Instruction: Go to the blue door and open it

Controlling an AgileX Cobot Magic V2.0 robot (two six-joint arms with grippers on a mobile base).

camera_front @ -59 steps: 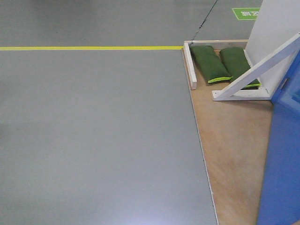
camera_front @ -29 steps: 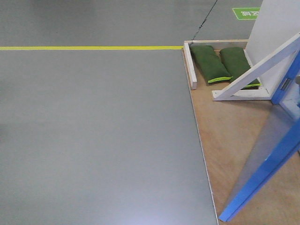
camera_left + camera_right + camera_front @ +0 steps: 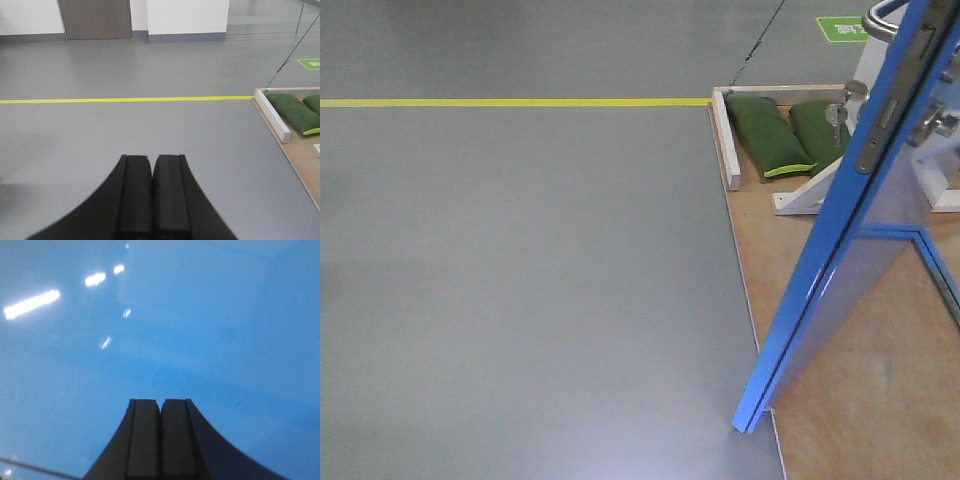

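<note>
Two grippers are shown with their jaws pressed fully together and nothing held between them. The left gripper [image 3: 152,162] is seen above bare grey floor [image 3: 100,130], and the right gripper [image 3: 160,407] is pointed at the glossy face of the blue door [image 3: 210,315], which fills its view; whether contact is made cannot be told. In the front view the blue door [image 3: 817,280] is seen at the right, standing open and nearly edge-on, with its lower corner at the edge of the wooden platform [image 3: 840,420] where the floor is met. A metal latch plate [image 3: 880,125] is set in the door's edge, a silver lever handle [image 3: 880,20] is seen at the top of the picture, and a key [image 3: 837,115] is hung from the lock below it. Two green sandbags [image 3: 770,135] are laid on the platform beyond the door, beside a white frame strut [image 3: 728,140]. A yellow line [image 3: 510,102] is painted across the floor.
</note>
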